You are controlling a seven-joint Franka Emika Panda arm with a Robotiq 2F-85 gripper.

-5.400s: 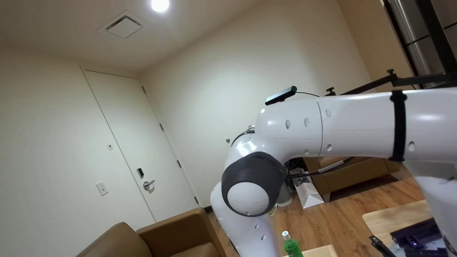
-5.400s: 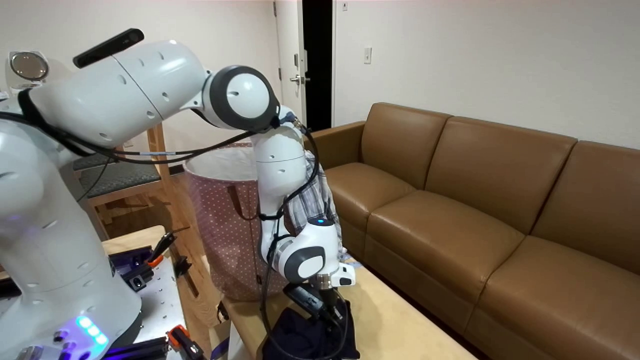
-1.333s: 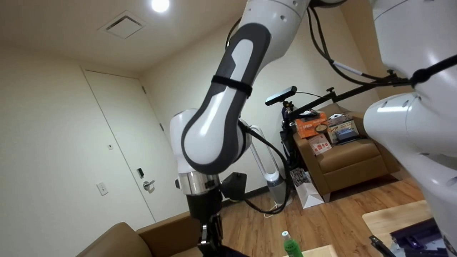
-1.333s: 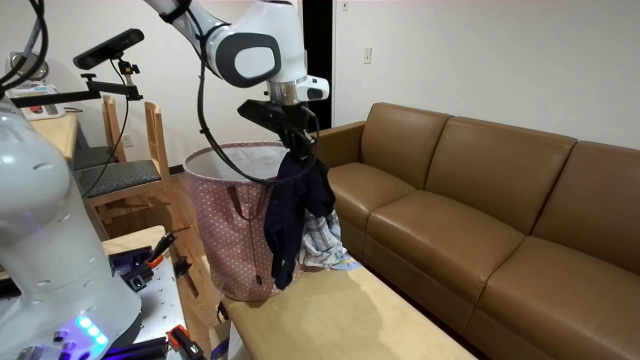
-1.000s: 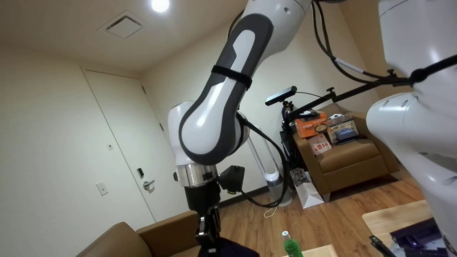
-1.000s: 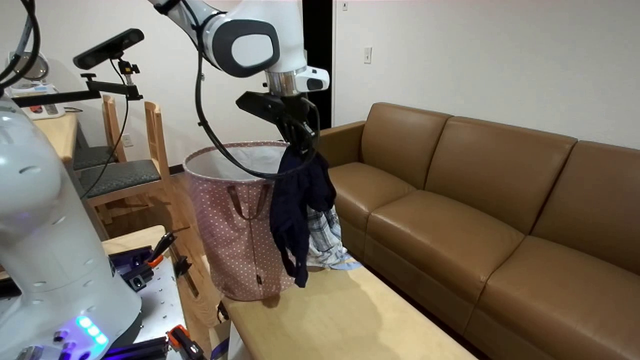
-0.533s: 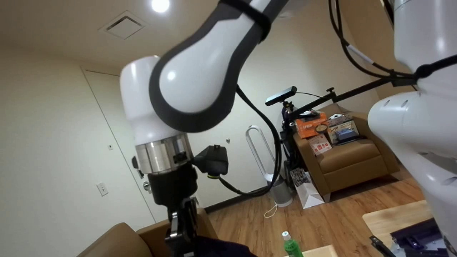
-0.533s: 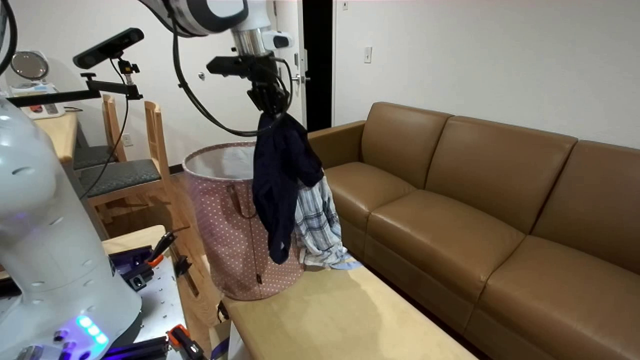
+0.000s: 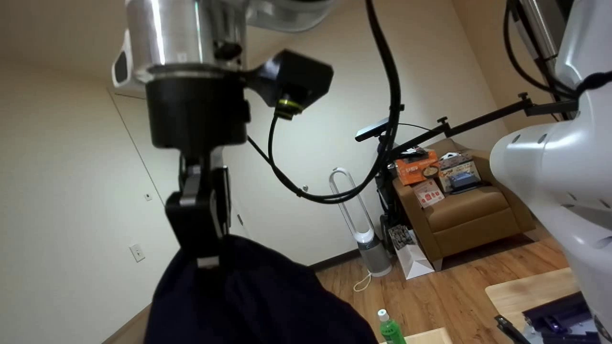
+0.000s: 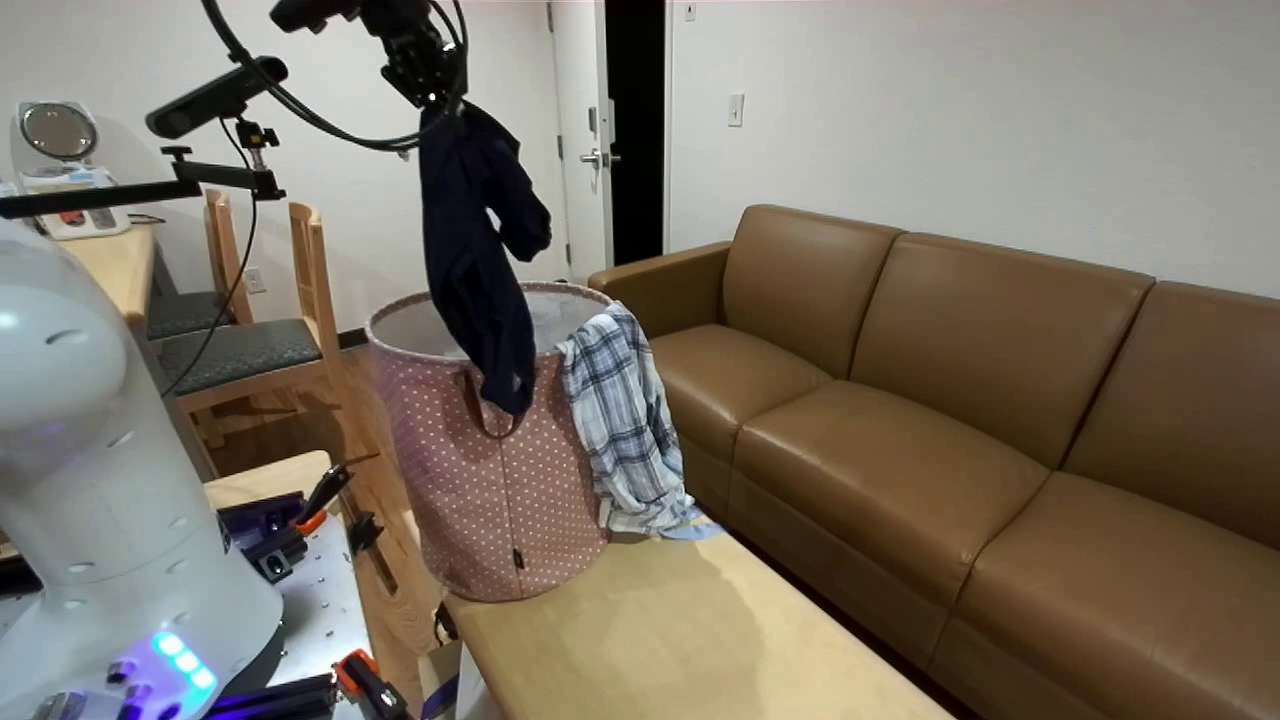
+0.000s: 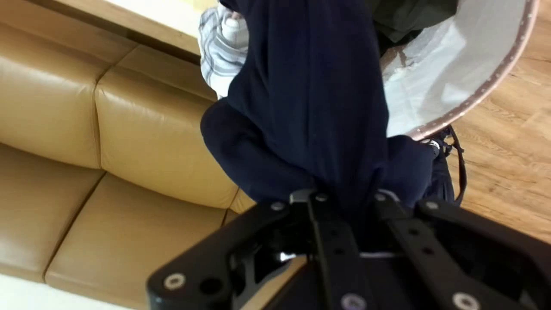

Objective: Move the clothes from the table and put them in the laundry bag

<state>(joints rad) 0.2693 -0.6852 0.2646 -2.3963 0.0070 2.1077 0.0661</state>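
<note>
Claw (image 11: 349, 200) pinched nearly closed on the navy garment (image 10: 463, 260), I hold it high by the laundry bag (image 10: 540, 480) — likely so its dangling tail clears the top — while the plaid garment (image 10: 620, 420) hangs down the bag's outside to the end of the table (image 10: 680, 620).

Arm (image 9: 569, 157) is wht w/ blk cables (image 9: 393, 81), silver collar (image 9: 179, 36), blk tool (image 11: 346, 200).

At the far edge of the table (image 10: 690, 640) is one bag (image 10: 500, 490). One hand (image 11: 345, 197) holds one navy garment (image 10: 470, 270); one plaid garment (image 10: 620, 420) reaches a far corner; one blackish cloth (image 11: 411, 19) is inside the bag. Also in view: one sofa (image 10: 890, 420), one armchair (image 9: 471, 212), two chairs (image 10: 250, 355), one mirror (image 10: 58, 132), one fan (image 9: 375, 255), one green bottle (image 9: 392, 330).
</note>
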